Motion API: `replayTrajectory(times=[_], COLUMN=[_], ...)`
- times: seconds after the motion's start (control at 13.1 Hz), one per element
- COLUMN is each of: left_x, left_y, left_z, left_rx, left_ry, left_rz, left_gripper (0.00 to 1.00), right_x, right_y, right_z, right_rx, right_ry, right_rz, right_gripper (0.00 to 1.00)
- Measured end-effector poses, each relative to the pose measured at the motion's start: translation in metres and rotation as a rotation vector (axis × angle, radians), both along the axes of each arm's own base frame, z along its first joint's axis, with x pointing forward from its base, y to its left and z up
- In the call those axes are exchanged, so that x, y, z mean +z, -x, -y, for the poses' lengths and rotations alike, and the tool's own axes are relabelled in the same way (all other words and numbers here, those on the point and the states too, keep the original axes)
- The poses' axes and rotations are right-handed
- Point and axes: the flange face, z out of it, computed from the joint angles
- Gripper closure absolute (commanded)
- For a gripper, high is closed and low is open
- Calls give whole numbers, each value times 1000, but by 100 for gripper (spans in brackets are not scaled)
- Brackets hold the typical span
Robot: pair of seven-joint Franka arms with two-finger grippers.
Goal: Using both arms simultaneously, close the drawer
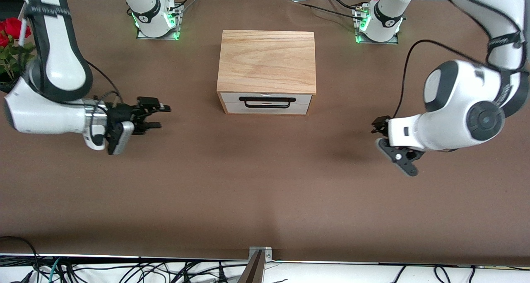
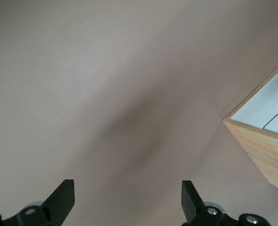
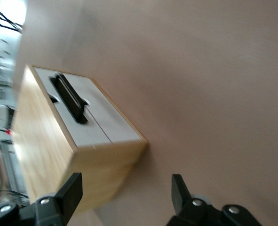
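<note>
Sitting flush in the oak box (image 1: 266, 61), the drawer (image 1: 266, 102) looks light and stiff; press its white front beside the black handle (image 1: 267, 102). Flanking the box over bare table, left gripper (image 2: 127, 200) and right gripper (image 1: 155, 116) stand open-jawed.

The right arm, white with black bands (image 1: 49, 67), comes down from its base and bends high over the brown surface (image 1: 265, 200) at its own end. Its small black tool (image 1: 159, 116) lies sideways with its two fingers (image 3: 70, 193) spread apart, and it holds nothing. The left arm, also white with black bands (image 1: 463, 109), curls down at its own end. Its black tool (image 1: 379, 127) hangs high over the surface, and its fingers (image 2: 63, 195) are spread wide with nothing between them.
</note>
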Motion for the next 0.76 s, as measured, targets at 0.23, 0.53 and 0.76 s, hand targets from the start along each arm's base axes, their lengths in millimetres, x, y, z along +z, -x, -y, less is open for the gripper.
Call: replayTrajectory(times=[0.23, 0.53, 0.76], left_x=[62, 109, 127], left_y=[35, 59, 66], left_z=[-25, -34, -51], left_rx=[183, 272, 425], left_ry=[-98, -128, -135], left_rz=[53, 123, 145], left_gripper=[0, 0, 0], right_x=[63, 147, 166], right_y=[15, 38, 46], right_z=[31, 57, 58], right_rx=[12, 18, -17], right_ry=[287, 514, 517], right_rz=[87, 251, 259], right_gripper=[0, 0, 0])
